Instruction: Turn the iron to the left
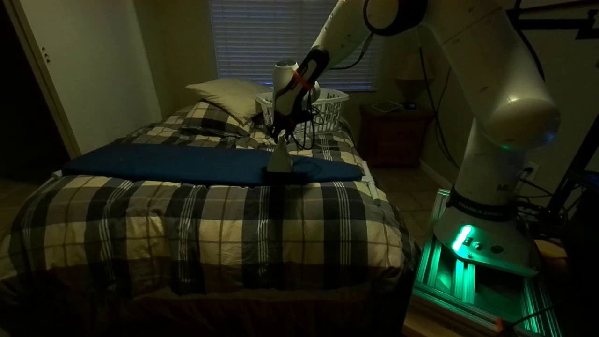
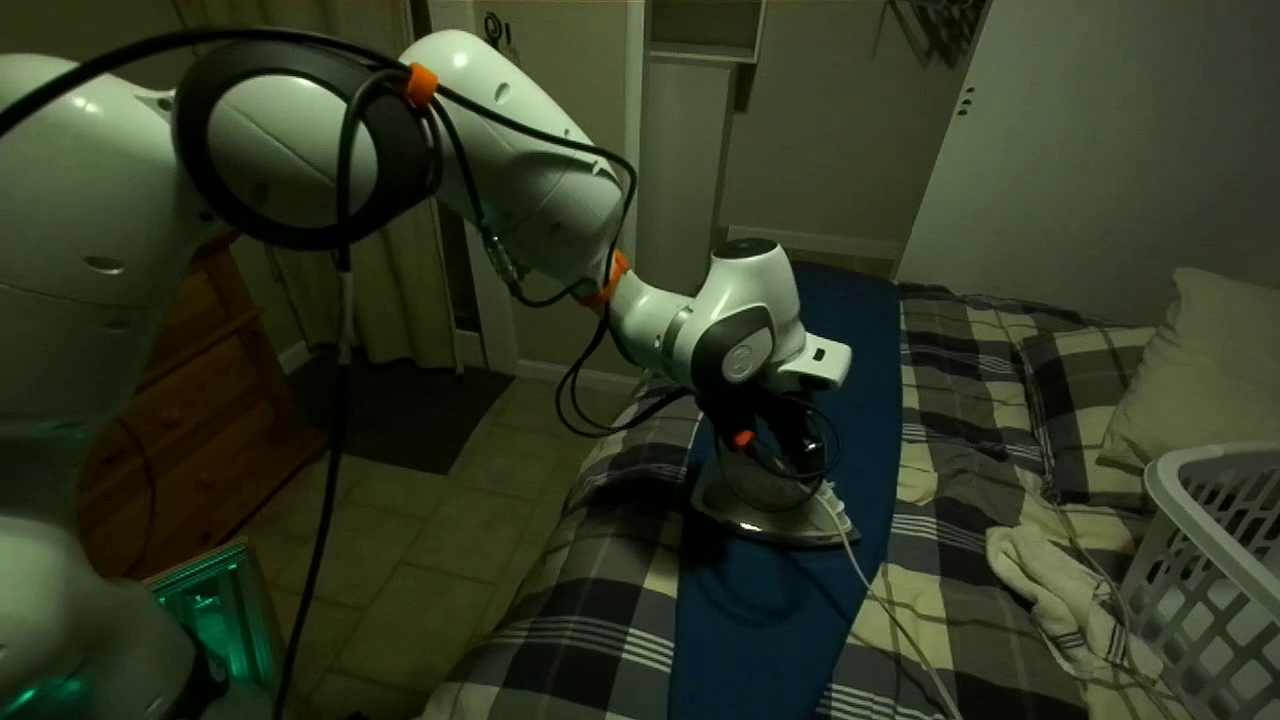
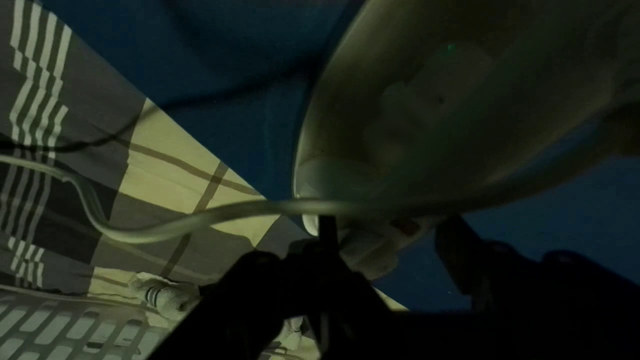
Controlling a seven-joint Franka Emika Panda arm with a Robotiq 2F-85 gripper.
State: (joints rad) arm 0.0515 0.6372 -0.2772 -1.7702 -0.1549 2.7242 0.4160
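The pale iron (image 1: pixel 281 160) rests on the blue ironing board (image 1: pixel 178 161), which lies across the bed. In an exterior view the iron (image 2: pixel 765 497) sits flat on its soleplate, with its upper part hidden by the gripper. My gripper (image 1: pixel 281 135) points down right over the iron's top. In the wrist view the iron (image 3: pixel 420 125) is large and dark at the upper right. The black fingers of my gripper (image 3: pixel 389 227) stand apart at one end of the iron, with part of it and blue board showing between them. Whether a finger touches it is too dark to tell.
The iron's pale cord (image 2: pixel 905 632) runs off over the bed and crosses close before the wrist camera. A white slatted basket (image 2: pixel 1210 530), a white sock-like cloth (image 2: pixel 1050 590) and a pillow (image 1: pixel 229 93) lie on the bed. Black cables hang around the wrist.
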